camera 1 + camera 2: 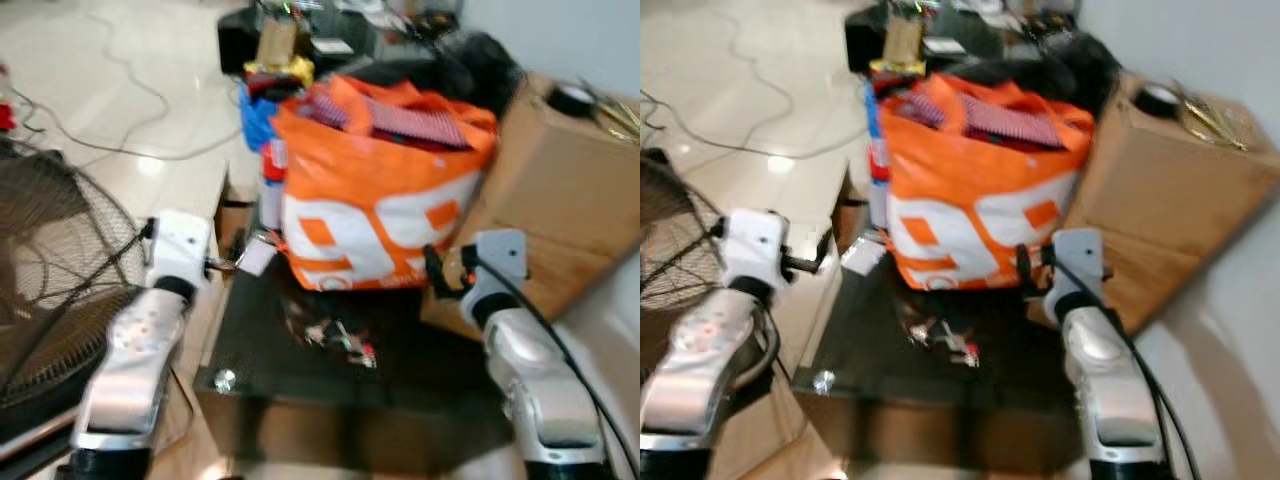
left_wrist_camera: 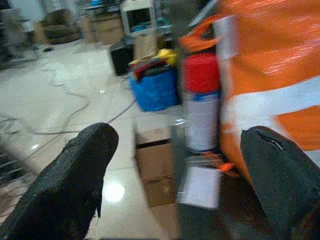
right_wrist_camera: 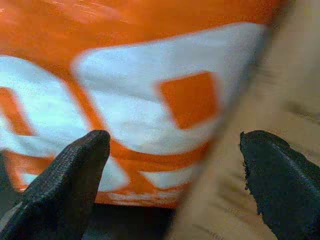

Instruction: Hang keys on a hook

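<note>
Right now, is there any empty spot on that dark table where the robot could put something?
Yes, probably: the dark table looks bare at its front edge, between the keys and the right gripper. Its front left corner holds a small round thing. The back is crowded by the orange bag, with the cardboard box pressing beside it.

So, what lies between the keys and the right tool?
Bare dark tabletop lies between the keys and the right tool, in the left eye view.

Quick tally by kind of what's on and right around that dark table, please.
Orange bag: 1
Bunch of keys on the dark table: 1
Cardboard box: 1
Red-capped spray can: 1
Blue bag: 1
Fan grille: 1
Total: 6
</note>
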Controlling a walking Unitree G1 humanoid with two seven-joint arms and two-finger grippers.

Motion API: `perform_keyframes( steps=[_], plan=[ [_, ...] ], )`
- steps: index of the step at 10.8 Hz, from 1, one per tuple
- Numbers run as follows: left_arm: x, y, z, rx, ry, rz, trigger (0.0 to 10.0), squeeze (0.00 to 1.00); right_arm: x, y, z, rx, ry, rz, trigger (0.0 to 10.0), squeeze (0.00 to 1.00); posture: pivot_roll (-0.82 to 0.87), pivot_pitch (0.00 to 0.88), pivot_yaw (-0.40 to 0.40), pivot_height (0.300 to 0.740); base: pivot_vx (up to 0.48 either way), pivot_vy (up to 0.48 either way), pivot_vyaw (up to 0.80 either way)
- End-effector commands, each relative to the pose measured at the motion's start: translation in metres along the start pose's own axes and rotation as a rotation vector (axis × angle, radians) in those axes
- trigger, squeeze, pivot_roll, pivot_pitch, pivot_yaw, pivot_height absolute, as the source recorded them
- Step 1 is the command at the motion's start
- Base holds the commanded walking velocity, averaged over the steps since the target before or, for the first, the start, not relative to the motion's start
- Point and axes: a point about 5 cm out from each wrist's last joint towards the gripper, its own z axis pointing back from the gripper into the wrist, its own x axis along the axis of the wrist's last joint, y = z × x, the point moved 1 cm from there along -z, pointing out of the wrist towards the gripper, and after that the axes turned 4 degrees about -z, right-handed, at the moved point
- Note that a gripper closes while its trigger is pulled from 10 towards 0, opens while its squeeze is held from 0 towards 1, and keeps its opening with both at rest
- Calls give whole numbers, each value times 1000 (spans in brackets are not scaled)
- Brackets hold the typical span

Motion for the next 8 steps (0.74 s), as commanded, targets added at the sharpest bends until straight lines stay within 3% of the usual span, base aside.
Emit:
perform_keyframes(
  steps=[1, 4, 8],
  plan=[
    [4, -5, -2, -22, -11, 6, 10000, 0, 1, -8, 0, -29, 1, 15, 10000, 0, 7, 0, -95, 740, 255, 0, 0],
    [5, -6, -2, -26, -16, 3, 10000, 0, 2, -7, -2, -27, -4, 13, 10000, 0, 12, 0, -95, 740, 255, 0, 0],
    [-8, -15, -3, -132, 49, -82, 10000, 0, -4, -15, -4, 34, 63, 67, 10000, 0, 11, 0, -91, 740, 0, 0, 0]
  ],
)
